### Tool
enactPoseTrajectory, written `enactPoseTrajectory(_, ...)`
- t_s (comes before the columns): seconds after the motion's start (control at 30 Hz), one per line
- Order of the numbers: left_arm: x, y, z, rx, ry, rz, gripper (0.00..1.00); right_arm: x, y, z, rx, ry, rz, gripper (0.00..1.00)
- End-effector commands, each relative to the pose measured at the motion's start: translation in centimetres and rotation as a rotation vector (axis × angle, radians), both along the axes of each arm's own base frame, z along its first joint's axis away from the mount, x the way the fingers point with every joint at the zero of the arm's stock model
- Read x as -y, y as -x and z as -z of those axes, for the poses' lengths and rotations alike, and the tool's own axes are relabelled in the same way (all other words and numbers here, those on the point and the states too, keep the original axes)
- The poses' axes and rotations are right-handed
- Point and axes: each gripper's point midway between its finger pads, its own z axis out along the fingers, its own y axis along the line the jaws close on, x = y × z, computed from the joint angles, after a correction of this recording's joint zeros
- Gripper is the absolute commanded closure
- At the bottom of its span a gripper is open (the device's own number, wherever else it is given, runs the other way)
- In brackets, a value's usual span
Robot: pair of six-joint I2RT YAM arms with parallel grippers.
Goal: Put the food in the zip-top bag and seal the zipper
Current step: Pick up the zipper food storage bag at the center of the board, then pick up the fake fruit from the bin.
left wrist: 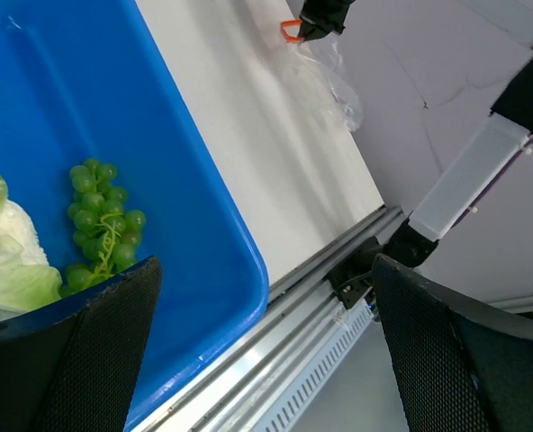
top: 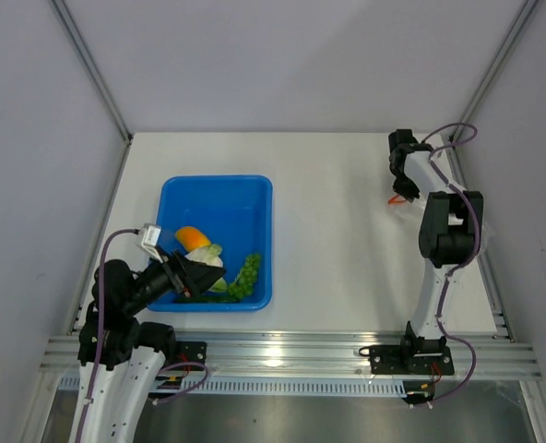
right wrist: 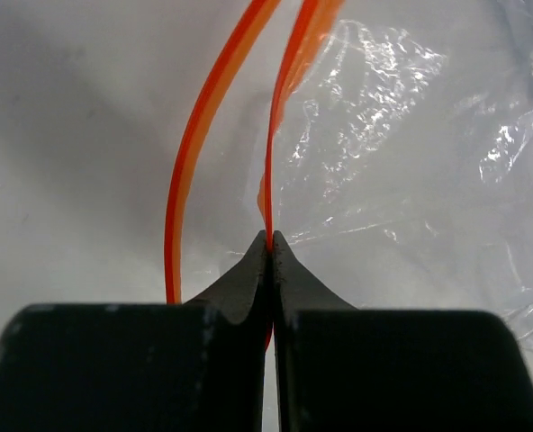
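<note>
Light bright, even, diffuse; shadows faint. Glare patch on metal rail [top: 273, 355] at table [top: 347, 231] near edge. Right wrist view: right gripper [right wrist: 271, 238] dark, soft-focus; specular glints on zip-top bag [right wrist: 402, 135]; zipper [right wrist: 181, 180] slightly blurred.

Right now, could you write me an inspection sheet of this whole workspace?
Surface: white table.
Job's things: orange fruit, cabbage and grape bunch lie in the blue tray; clear zip-top bag on the table's right, its zipper unsealed.
Clutter: nothing seen.
Grippers: left gripper open over the tray; right gripper shut on the zipper.
Cables: purple cable loops along each arm.
Surroundings: pale walls, metal rail at the near edge.
</note>
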Motion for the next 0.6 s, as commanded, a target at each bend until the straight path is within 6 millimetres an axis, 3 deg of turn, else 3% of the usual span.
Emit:
enactPoseTrajectory(0.0,0.5,0.9,-0.9,-0.042,0.066,0.020,0.01,-7.6,-1.4,-4.8,0.194,-0.120,-0.254,1.00)
enactPoseTrajectory(0.03,0.6,0.9,-0.9,-0.058,0.079,0.023,0.00,-9.0,-0.9,-5.5,0.206,-0.127,-0.303,1.00)
enactPoseTrajectory(0.07,0.9,0.8,-0.3,-0.103,0.099,0.030,0.00,-10.1,-0.4,-7.6,0.246,-0.125,-0.354,1.00)
enactPoseTrajectory(0.13,1.2,0.9,0.1,-0.136,0.109,0.054,0.00,-13.9,1.0,-8.0,0.251,-0.161,-0.473,1.00)
enactPoseTrajectory(0.2,1.2,0.5,0.6,-0.182,0.103,0.047,0.01,-16.4,2.2,-9.7,0.287,-0.185,-0.564,1.00)
enactPoseTrajectory(0.23,0.9,0.4,1.1,-0.213,0.092,0.021,0.00,-18.5,3.5,-9.3,0.269,-0.205,-0.622,1.00)
enactPoseTrajectory(0.27,0.6,-0.1,1.2,-0.231,0.074,-0.009,0.01,-19.3,4.3,-10.3,0.292,-0.214,-0.654,1.00)
enactPoseTrajectory(0.37,0.0,-0.3,1.2,-0.252,0.030,-0.038,0.01,-22.2,7.2,-9.6,0.275,-0.233,-0.755,1.00)
enactPoseTrajectory(0.4,-0.1,-0.5,0.5,-0.253,0.019,-0.048,0.01,-22.9,7.9,-10.8,0.314,-0.244,-0.786,1.00)
enactPoseTrajectory(0.47,-0.9,-0.9,0.9,-0.277,-0.015,-0.102,0.01,-24.7,10.1,-10.0,0.302,-0.274,-0.859,1.00)
enactPoseTrajectory(0.5,-1.1,-1.1,-0.1,-0.257,-0.019,-0.116,0.01,-25.3,10.6,-10.8,0.330,-0.283,-0.884,1.00)
enactPoseTrajectory(0.57,-1.4,-1.7,-0.2,-0.263,-0.030,-0.143,0.00,-26.2,12.2,-10.4,0.319,-0.284,-0.921,1.00)
